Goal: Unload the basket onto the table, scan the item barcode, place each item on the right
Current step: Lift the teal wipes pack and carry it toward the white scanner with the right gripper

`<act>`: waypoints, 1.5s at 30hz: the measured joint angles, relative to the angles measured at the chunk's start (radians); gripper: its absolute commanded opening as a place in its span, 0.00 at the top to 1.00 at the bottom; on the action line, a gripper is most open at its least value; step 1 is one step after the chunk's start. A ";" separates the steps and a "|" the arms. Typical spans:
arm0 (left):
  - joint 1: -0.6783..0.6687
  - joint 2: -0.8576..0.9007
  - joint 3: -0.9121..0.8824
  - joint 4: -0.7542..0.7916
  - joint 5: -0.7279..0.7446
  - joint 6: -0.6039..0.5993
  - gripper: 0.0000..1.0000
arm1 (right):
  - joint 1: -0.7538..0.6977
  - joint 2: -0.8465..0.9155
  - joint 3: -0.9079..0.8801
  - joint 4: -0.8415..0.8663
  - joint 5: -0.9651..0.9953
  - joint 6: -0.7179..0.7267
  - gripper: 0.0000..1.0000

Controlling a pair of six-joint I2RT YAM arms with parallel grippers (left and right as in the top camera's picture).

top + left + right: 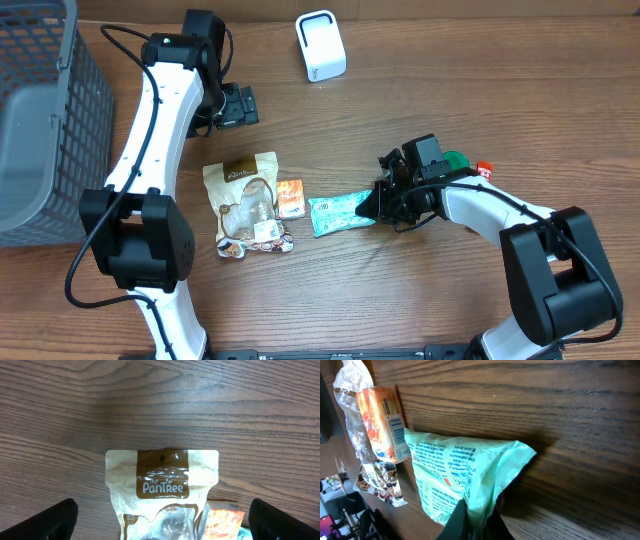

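- the right tool (378, 204) is closed on 1 corner of the green packet (338, 213); the right wrist view shows its 2 fingers pinching the crumpled edge while the rest of the packet lies on the counter (420, 300)
- the green packet sits mid-counter, just beside the orange packet (290, 198), which touches the brown pouch (248, 200)
- the left tool (238, 105) is wide open and holds nothing; it hangs over the counter beyond the top edge of the brown pouch
- the scanner (320, 45) stands near the far edge, well apart from the green packet, with nothing presented to it
- progress, as i judge it: early. 1 item is gripped, but it is not lifted and no barcode faces the scanner
- left to do: raise the packet, carry it to the scanner and turn its barcode side toward it; small print shows on the packet's upper face, but i cannot tell where the barcode is
- the basket (40, 120) at the left probably takes scanned items, though that is a guess
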 measured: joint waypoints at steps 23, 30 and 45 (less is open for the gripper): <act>0.000 0.000 0.000 0.000 0.000 0.000 0.00 | 0.000 -0.090 0.706 -0.544 0.278 -0.358 0.96; 0.000 0.000 0.000 0.000 0.000 0.000 0.01 | 0.000 -0.100 0.942 -0.486 0.434 -0.603 0.96; 0.000 0.000 0.000 0.000 0.000 0.000 0.00 | 0.000 -0.029 0.958 -0.264 0.602 -1.048 0.96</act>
